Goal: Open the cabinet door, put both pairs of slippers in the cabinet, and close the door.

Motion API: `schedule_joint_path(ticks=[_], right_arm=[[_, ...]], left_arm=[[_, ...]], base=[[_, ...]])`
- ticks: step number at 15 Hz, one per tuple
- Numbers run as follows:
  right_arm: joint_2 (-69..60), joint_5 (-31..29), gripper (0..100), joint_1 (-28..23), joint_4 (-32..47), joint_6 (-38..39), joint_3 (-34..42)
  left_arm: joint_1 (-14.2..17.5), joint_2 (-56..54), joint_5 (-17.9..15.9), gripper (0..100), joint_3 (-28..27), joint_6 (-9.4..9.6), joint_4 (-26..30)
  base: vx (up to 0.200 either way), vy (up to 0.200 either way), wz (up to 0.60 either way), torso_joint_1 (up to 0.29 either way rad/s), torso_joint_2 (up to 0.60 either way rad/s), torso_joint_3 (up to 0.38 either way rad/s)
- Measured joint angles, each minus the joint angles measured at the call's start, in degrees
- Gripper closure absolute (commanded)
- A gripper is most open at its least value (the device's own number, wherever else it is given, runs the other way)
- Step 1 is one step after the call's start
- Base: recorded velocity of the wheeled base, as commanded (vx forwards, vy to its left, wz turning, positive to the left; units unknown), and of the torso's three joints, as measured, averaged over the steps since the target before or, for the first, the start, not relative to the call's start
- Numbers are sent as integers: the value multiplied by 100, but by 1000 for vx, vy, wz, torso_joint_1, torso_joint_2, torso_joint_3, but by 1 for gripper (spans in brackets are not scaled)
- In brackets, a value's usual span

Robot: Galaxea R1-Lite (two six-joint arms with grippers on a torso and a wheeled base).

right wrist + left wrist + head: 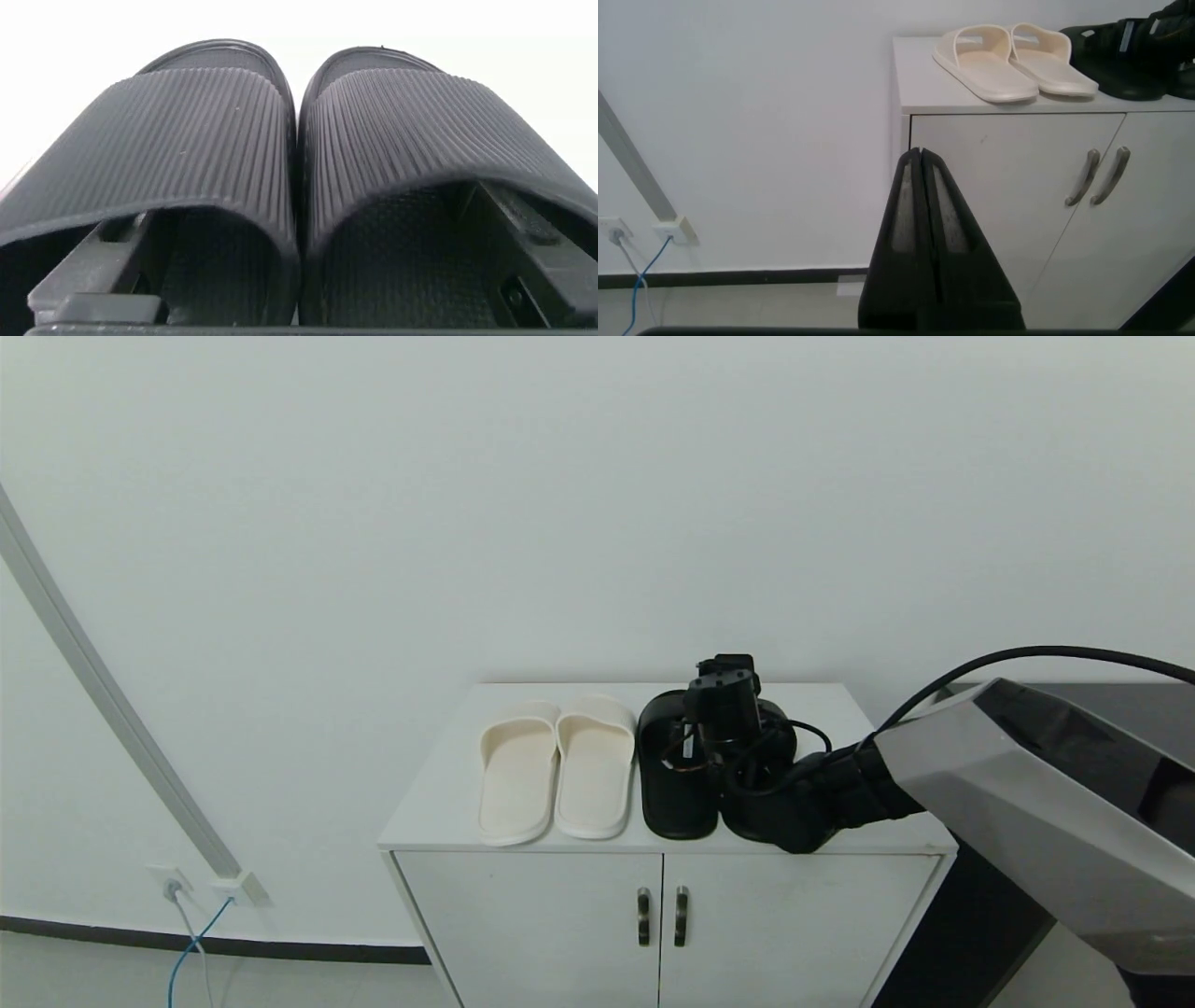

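A white cabinet (523, 915) stands against the wall with both doors shut and its two handles (661, 916) side by side at the middle. On its top lie a cream pair of slippers (557, 767) and, to their right, a black pair of slippers (674, 793). My right gripper (721, 751) is down on the black pair, open, with one finger (93, 275) under each slipper's strap and the two inner sides between them. My left gripper (922, 187) is shut on nothing, about level with the cabinet top and to the left of the cabinet front, facing the left door (999, 187).
A wall socket with a blue and a white cable (173, 889) sits low on the wall left of the cabinet, under a slanting grey conduit (103, 691). A dark surface (1153, 709) lies right of the cabinet. The floor in front is bare.
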Motion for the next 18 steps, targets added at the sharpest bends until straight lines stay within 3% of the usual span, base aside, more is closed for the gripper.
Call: schedule_joint_path(ticks=[11,14,18], right_arm=[[-77,-30,100,-9,5,5,116],[-568,213,100,24,-150,-129,758],[-1690,1385,100,201,-920,-657,2415]], left_arm=[[2,0,0,100,0,0,0],[2,0,0,100,0,0,0],[0,0,-4,100,0,11,0]], base=[[0,0,0,0,0,0],[0,0,0,0,0,0],[0,0,0,0,0,0]])
